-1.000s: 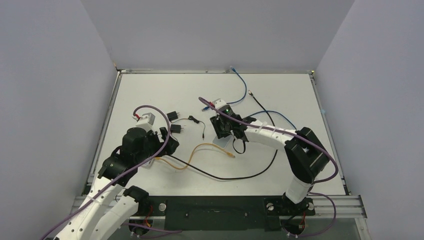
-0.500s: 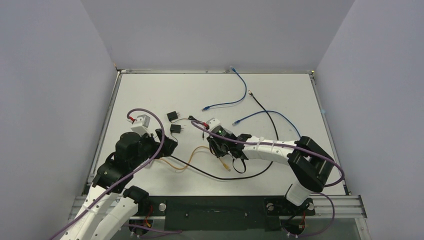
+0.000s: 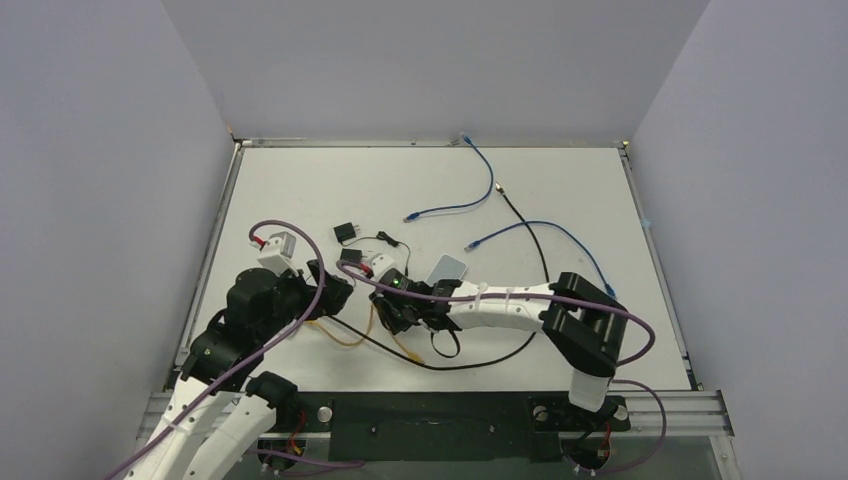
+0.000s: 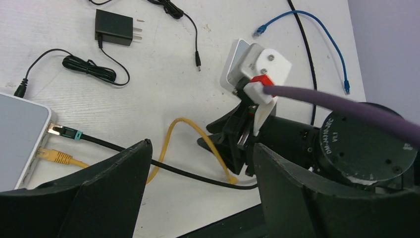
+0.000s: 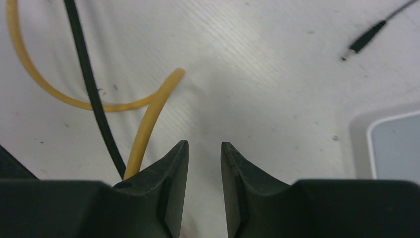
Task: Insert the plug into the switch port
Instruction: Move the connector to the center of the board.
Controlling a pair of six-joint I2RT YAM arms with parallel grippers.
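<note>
**Crowded near side, open far side:** Cables clutter the near half of the matt white table (image 3: 560, 180). We find the far half open but for two thin blue cables (image 3: 491, 180), part of a black one and small black adapters. Plain pale walls (image 3: 100, 150) close the table in on three sides, and a metal rail (image 3: 430, 143) marks the far edge.

The left gripper (image 4: 201, 148) hovers near the left edge, its broad dark fingers spread wide with nothing between them. On the table beside it lies a flat white box (image 4: 20, 134) with rounded corners and a pale grey face. The switch port (image 4: 44, 141) is in its narrow side, where a yellow connector and a black one sit side by side.

The right arm stretches across the middle. The right gripper (image 5: 204, 145) is low over the table, its smooth black fingers parted by a slim gap. The gap shows only bare tabletop, and the fingers pinch nothing we can see.

The yellow cable (image 5: 147, 129) bends sharply beside one finger, next to a black cable (image 5: 91, 99). The plug (image 4: 230, 177) at the yellow cable's free end lies right by those fingers; whether they touch it we cannot tell. A second small box (image 3: 447, 268) lies just beyond the right wrist, showing only its grey face.
</note>
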